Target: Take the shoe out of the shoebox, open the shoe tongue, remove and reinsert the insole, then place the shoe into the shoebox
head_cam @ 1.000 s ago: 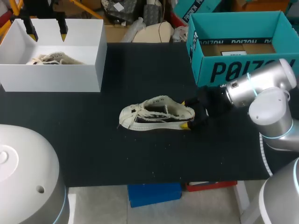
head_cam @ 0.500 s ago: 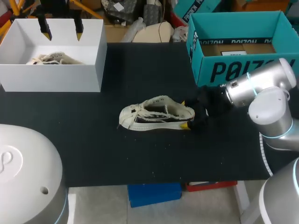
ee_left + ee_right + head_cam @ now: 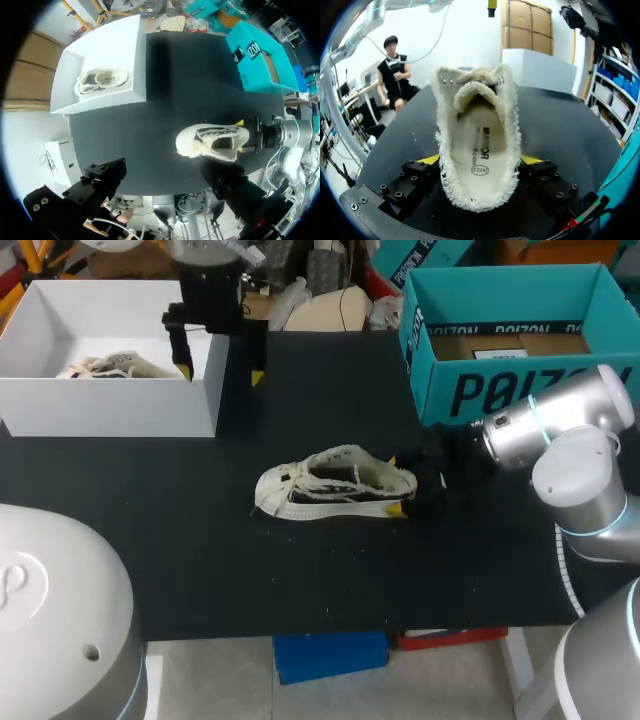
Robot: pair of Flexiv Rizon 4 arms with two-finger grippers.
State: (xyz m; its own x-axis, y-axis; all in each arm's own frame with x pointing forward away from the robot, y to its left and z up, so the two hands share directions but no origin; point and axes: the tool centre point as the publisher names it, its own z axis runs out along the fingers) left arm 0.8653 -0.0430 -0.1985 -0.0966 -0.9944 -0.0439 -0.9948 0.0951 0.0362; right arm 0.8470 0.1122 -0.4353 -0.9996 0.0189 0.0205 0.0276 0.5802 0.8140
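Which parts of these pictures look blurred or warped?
Head view: the left arm by the white box looks motion-smeared. Left wrist view: the fisheye bends the table edge into a curve. Right wrist view: the close shoe looms oversized.

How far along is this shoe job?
Done: the shoe lies out on the table. In hand: the right end effector grips its heel; the left end effector hangs open by the white box. Left: the insole sits inside, so removal, reinsertion and boxing.

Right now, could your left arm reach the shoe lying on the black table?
Probably yes. The left gripper hangs open near the white box, with bare table between it and the shoe. The right gripper grips only the heel, leaving the toe free.
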